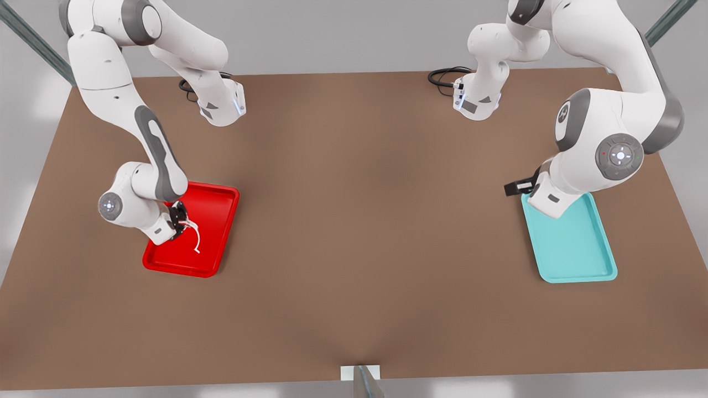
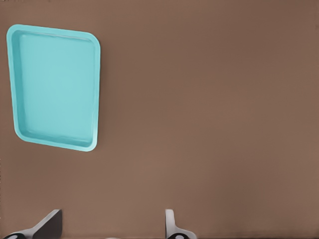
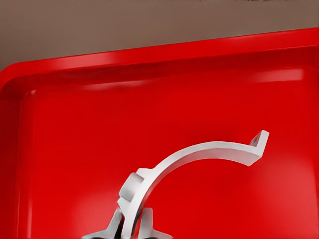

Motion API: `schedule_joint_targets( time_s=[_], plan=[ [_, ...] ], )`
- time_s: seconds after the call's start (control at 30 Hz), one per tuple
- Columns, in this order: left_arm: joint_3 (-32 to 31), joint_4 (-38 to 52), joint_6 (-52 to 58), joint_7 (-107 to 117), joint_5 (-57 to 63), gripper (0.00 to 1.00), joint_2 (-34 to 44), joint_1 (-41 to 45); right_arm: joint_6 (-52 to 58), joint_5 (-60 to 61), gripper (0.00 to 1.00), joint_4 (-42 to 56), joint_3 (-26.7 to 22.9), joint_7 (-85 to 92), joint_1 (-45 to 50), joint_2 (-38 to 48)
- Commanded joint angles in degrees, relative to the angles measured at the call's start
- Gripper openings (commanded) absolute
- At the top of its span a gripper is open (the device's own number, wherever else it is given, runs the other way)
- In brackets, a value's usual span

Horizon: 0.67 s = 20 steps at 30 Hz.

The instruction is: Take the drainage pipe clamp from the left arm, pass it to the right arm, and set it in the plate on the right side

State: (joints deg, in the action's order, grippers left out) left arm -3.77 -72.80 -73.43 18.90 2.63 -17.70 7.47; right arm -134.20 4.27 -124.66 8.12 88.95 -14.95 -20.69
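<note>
Worktop: I see a plain brown worktop (image 1: pixel 354 221) under both arms, pale grey floor around it, metal frame struts at the far corners

Trays: the red plate (image 1: pixel 221 232) sits toward the front view's left, the teal tray (image 1: pixel 581 249) toward the front view's right, well apart

Right gripper: my right gripper (image 1: pixel 182 221) hangs over the plate, fingers pinched on one end of the drainage pipe clamp (image 1: pixel 196 237)

Clamp: white arch held above the plate's floor, its free tab pointing away from the fingers; I cannot tell whether it touches the plate

Left gripper: my left gripper (image 2: pixel 112 226) waits at the teal tray's far end, fingers spread wide with nothing between them

Right wrist view: shows the clamp (image 3: pixel 199 159) close, squeezed between the fingertips (image 3: pixel 112 224), with the plate's rim (image 3: pixel 149 52) beyond

Left wrist view: shows the teal tray (image 2: pixel 55 87) lying bare on the worktop
</note>
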Motion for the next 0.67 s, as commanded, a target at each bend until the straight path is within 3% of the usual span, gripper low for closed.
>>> schedule_joint_targets(
  time_s=[0.0,0.17,0.3,0.37,0.43,0.47,0.53,0.63],
  plan=[
    [0.0,0.0,2.0,-15.7,0.0,1.0,0.0,0.0,-4.0,0.0,1.0,0.2,0.1,3.4,0.0,-0.1],
    [0.0,0.0,2.0,-15.7,0.0,1.0,0.0,0.1,-3.2,0.0,1.0,1.8,0.1,4.3,0.0,-0.1],
    [0.0,0.0,2.0,-15.7,-0.1,1.0,0.0,0.1,9.1,5.0,1.0,15.4,0.1,0.5,0.5,0.7],
    [0.0,0.0,2.1,-15.7,-0.1,1.0,0.0,0.1,22.2,2.4,1.0,25.8,-0.2,-36.3,1.1,0.7],
    [0.0,0.0,2.1,-15.6,-0.1,1.0,0.0,0.1,28.8,-3.7,1.0,27.2,0.1,-78.2,2.4,6.8],
    [0.0,0.1,2.1,-15.6,-0.1,1.0,0.1,0.1,35.1,-5.1,1.0,27.1,0.5,-88.1,3.5,11.2],
    [0.0,0.5,2.1,-15.6,-0.1,1.0,0.1,0.2,38.9,-4.4,1.0,27.9,0.0,-88.2,3.3,14.1],
    [0.0,0.5,2.6,-15.6,-0.1,1.0,0.0,0.2,48.2,-4.4,1.0,37.2,-0.1,-88.3,3.3,14.3]
  ],
)
